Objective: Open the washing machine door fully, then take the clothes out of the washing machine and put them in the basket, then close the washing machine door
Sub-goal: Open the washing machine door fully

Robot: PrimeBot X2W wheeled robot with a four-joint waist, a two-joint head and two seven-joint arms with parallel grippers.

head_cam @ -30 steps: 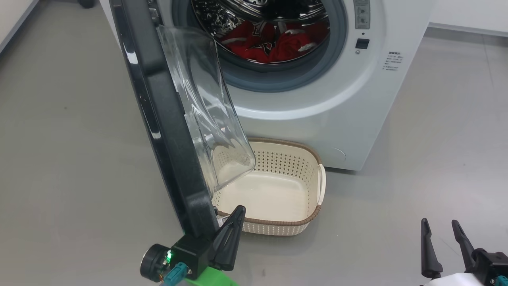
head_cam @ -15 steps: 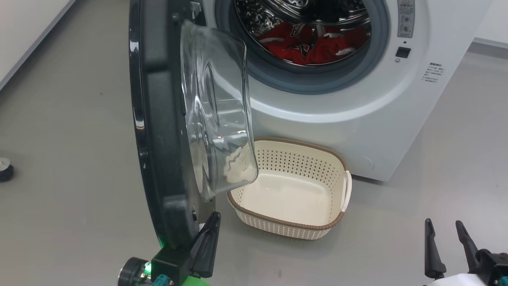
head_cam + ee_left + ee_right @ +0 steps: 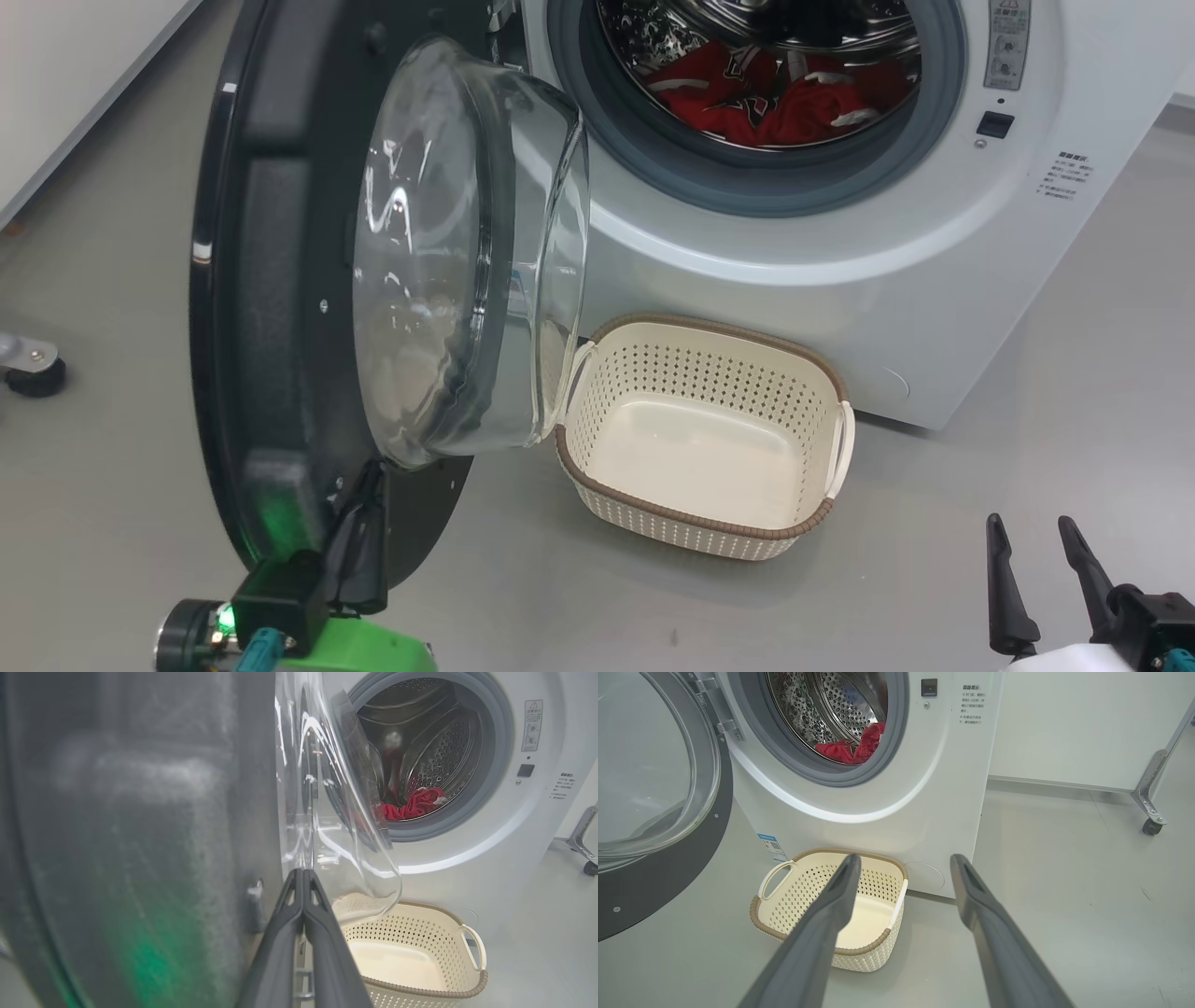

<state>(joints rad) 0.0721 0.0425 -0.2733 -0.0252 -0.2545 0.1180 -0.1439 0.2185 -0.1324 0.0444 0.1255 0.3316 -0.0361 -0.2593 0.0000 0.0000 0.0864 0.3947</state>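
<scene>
The washing machine (image 3: 840, 280) stands with its porthole uncovered, and red clothes (image 3: 766, 93) lie in the steel drum. The washing machine door (image 3: 271, 280) hangs swung out to the left, its glass bowl (image 3: 448, 261) bulging over the left end of the basket (image 3: 691, 518), which sits empty on the floor before the machine. My left gripper (image 3: 359, 532) is shut, fingertips against the door's inner face near its lower edge; the left wrist view shows the left gripper (image 3: 303, 877) with fingers together beside the door (image 3: 140, 812). My right gripper (image 3: 1030, 527) stands open at the lower right, apart from everything; in its own view only the left finger overlaps the basket (image 3: 873, 947).
A caster wheel (image 3: 33, 373) sits on the floor left of the door. A metal frame leg with a caster (image 3: 1153, 821) stands right of the machine, by a white wall (image 3: 1064, 728). Grey floor (image 3: 1074, 420) spreads to the right of the basket.
The door has swung wider out to the left, its inner face now turned towards me. My left gripper went left with it. The head view shifted too. The right gripper stayed open.
</scene>
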